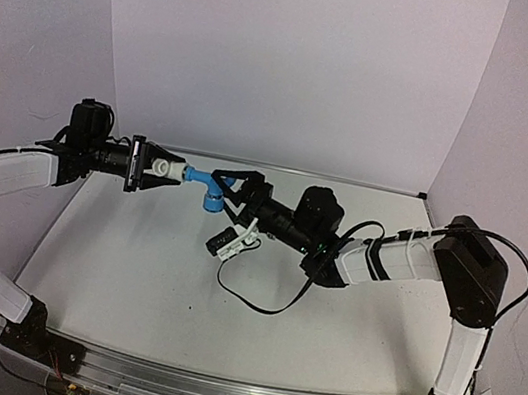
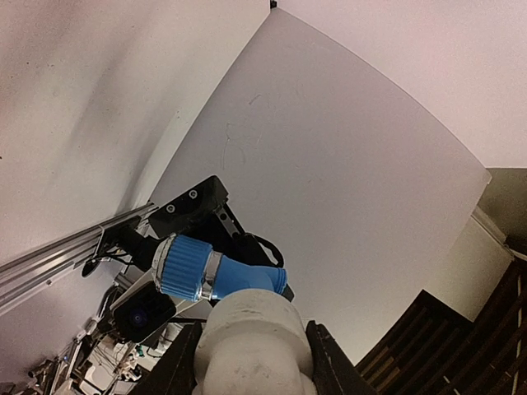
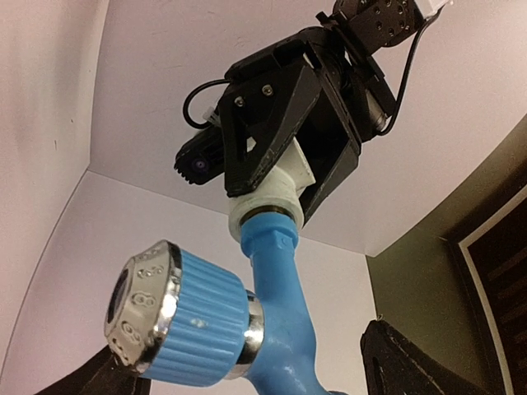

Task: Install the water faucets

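Observation:
The white fitting [image 1: 175, 172] is clamped in my left gripper [image 1: 167, 172], held in the air above the table's far left. The light-blue tap [image 1: 208, 188] is joined end-on to the fitting, its ribbed knob hanging down and its spout reaching right. In the left wrist view the fitting [image 2: 251, 346] fills the space between the fingers, with the tap [image 2: 222, 276] just beyond it. In the right wrist view the tap [image 3: 284, 304] rises to the fitting [image 3: 268, 197]. My right gripper [image 3: 255, 374] stands open around the tap's spout end, with a gap at the right finger [image 3: 403, 362].
A black cable [image 1: 252, 300] hangs in a loop from the right arm, above the white table [image 1: 127, 286]. White backdrop walls close in the back and both sides. An aluminium rail [image 1: 232, 390] runs along the near edge.

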Tool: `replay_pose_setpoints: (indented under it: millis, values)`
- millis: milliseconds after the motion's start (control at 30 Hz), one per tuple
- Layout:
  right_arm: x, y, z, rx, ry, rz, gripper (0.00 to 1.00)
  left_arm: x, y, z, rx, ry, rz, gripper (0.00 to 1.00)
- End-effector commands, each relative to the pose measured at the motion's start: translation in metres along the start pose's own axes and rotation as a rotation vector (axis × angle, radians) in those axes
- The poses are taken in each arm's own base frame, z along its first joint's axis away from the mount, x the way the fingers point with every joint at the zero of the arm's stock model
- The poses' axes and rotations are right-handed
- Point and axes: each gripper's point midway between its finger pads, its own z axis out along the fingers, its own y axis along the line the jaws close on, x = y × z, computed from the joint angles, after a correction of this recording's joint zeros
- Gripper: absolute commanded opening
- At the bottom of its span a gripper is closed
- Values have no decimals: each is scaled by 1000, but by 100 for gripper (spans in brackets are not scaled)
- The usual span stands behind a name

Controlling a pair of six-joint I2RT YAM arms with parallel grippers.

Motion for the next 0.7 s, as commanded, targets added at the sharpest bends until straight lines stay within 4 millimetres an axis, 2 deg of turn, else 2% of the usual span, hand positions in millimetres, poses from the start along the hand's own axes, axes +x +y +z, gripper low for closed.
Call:
replay_pose_setpoints:
  millis: [0, 33, 100, 233, 333, 667]
  values:
    - [-5, -29, 8, 84, -23, -216, 83, 21, -16, -4, 35, 46, 74, 0]
    - [-7, -30, 7, 75, -36, -187, 74, 22, -16, -4, 36, 46, 77, 0]
    - [-10, -30, 6, 60, -53, -159, 63, 22, -17, -4, 37, 45, 81, 0]
    - [-12, -30, 7, 44, -70, -107, 55, 23, -19, -4, 39, 46, 99, 0]
    - [-14, -26, 7, -7, -82, 7, 46, 24, -24, -5, 52, 28, 155, 0]
    - [-6, -32, 13, -189, -61, 661, 30, 22, -50, -8, 90, -51, 533, 0]
